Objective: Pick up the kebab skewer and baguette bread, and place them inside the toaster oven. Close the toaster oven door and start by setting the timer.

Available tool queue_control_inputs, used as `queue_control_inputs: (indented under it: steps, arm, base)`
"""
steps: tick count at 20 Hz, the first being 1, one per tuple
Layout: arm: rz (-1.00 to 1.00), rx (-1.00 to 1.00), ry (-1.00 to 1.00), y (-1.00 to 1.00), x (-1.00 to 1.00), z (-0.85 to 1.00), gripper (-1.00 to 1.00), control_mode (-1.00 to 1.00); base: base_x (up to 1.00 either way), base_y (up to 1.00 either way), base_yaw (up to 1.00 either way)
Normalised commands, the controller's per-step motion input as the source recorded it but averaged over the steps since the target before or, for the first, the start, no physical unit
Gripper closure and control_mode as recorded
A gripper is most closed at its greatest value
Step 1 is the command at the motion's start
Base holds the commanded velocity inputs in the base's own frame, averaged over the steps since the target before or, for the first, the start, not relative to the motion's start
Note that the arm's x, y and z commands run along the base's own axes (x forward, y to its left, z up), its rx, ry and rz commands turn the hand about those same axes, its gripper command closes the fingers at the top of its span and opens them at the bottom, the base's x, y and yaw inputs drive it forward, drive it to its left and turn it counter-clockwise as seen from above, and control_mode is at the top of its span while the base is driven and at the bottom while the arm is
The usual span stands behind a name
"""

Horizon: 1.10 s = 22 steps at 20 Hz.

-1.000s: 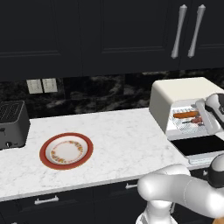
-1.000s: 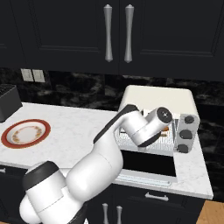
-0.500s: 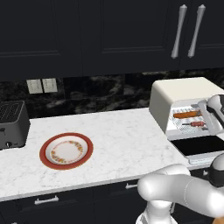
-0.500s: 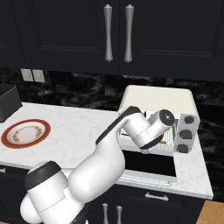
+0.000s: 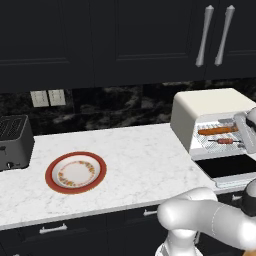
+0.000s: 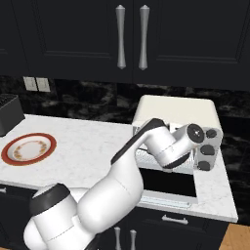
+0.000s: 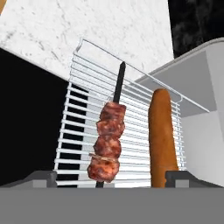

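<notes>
The tool (image 7: 107, 177) stands wide open, holding nothing. At centre frame, the skewer (image 7: 106, 142) and baguette (image 7: 162, 140) lie side by side on the oven (image 5: 210, 107) rack. Next, the stiff, hinged door (image 5: 230, 166): best grasped at its bar handle.

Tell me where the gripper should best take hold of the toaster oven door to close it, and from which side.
Probably the far front edge of the toaster oven door, which lies folded down flat before the toaster oven. Come from below that edge and lift it up toward the opening; the handle cannot be made out. The gripper is open over the rack.
</notes>
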Motion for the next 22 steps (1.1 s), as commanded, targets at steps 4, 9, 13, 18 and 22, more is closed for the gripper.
queue_control_inputs:
  steps: [4,9,13,18,22]
  arm:
    - [-0.15,0.01,-0.01,0.21,-0.51,0.31,-1.00,-1.00]
    - [-0.43,0.13,0.12,0.01,-0.47,0.01,-1.00,-1.00]
    - [-0.49,0.24,0.22,-0.08,-0.41,0.00,-1.00,-1.00]
    - [-0.53,0.20,0.27,-0.01,-0.21,0.00,-1.00,-1.00]
    - [-0.55,0.14,0.22,0.00,-0.02,-0.01,-1.00,-1.00]
  base:
    - [0.00,0.00,0.00]
    - [0.00,0.00,0.00]
    - [0.00,0.00,0.00]
    - [0.00,0.00,0.00]
    - [0.00,0.00,0.00]
